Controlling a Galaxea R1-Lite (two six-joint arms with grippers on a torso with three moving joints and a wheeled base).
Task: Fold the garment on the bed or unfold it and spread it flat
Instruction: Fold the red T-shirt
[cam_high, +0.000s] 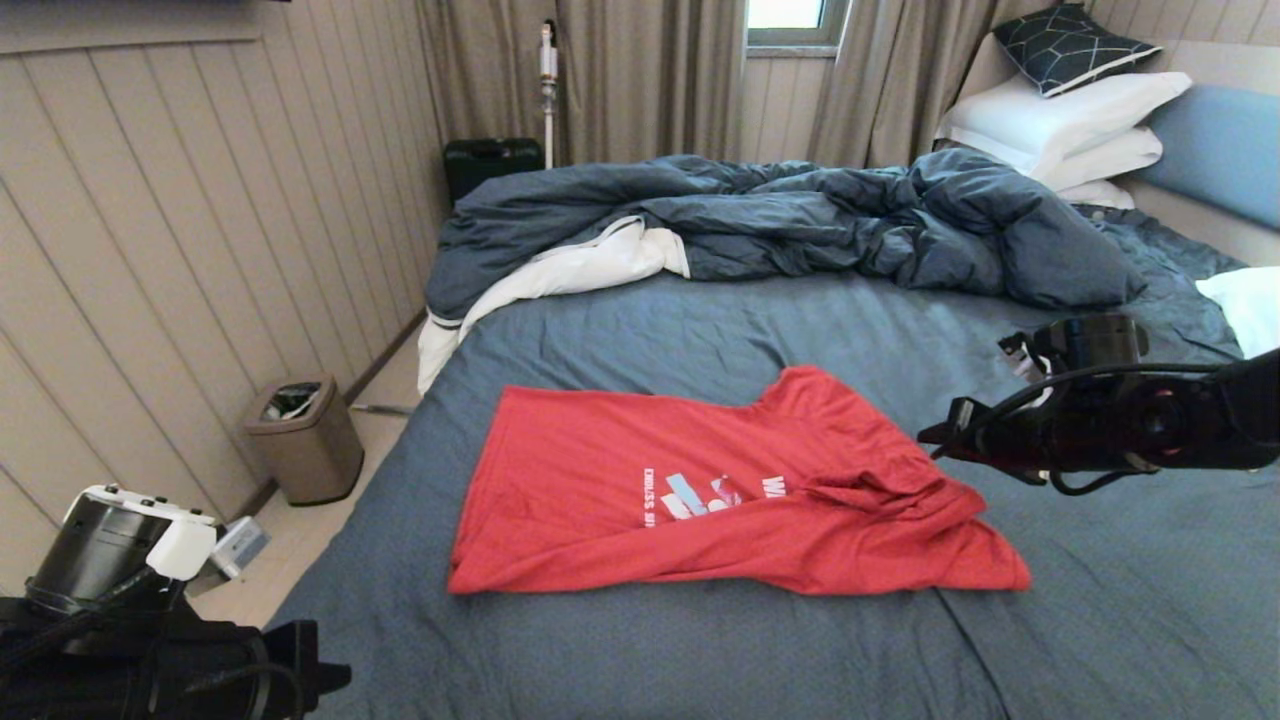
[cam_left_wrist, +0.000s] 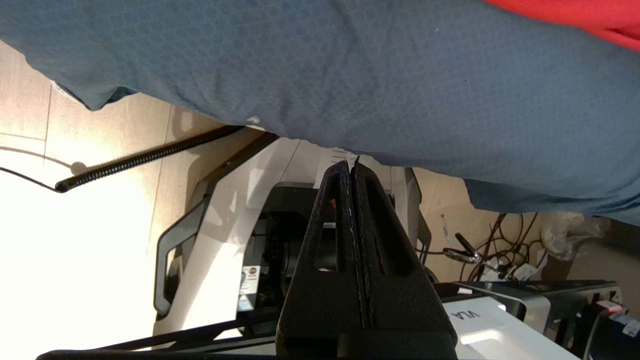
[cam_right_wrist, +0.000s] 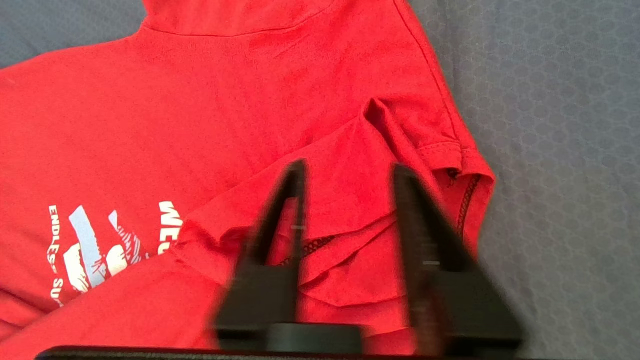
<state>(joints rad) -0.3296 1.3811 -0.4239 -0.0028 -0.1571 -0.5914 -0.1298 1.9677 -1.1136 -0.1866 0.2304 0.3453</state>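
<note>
The shirt (cam_high: 640, 490) lies on the bed (cam_high: 1100, 600), on the slate-blue sheet in the near half, well apart from the rumpled duvet (cam_high: 800, 225) heaped across the far side. It is red, short-sleeved, and only partly flat: the body toward the robot's left lies smooth with a straight hem edge, while the end toward the right is doubled over on itself in several loose layers. That folded flap covers part of the white chest lettering, so only fragments read, "ENDLESS" and the start of a "W" word, beside a white and light-blue striped graphic. In the right wrist view a hemmed sleeve opening (cam_right_wrist: 462, 170) with dark stitching inside sits at the edge of the bunched area, and creases run from it across the folded cloth. The right end effector (cam_right_wrist: 347, 172) hangs over this bunched end, its two fingers parted with a clear gap and nothing between them; red cloth shows below the gap. The left end effector (cam_left_wrist: 350, 165) is off the near edge of the bed, above the robot's base, its fingers pressed together and empty. White pillows (cam_high: 1060, 125) are stacked at the headboard.
</note>
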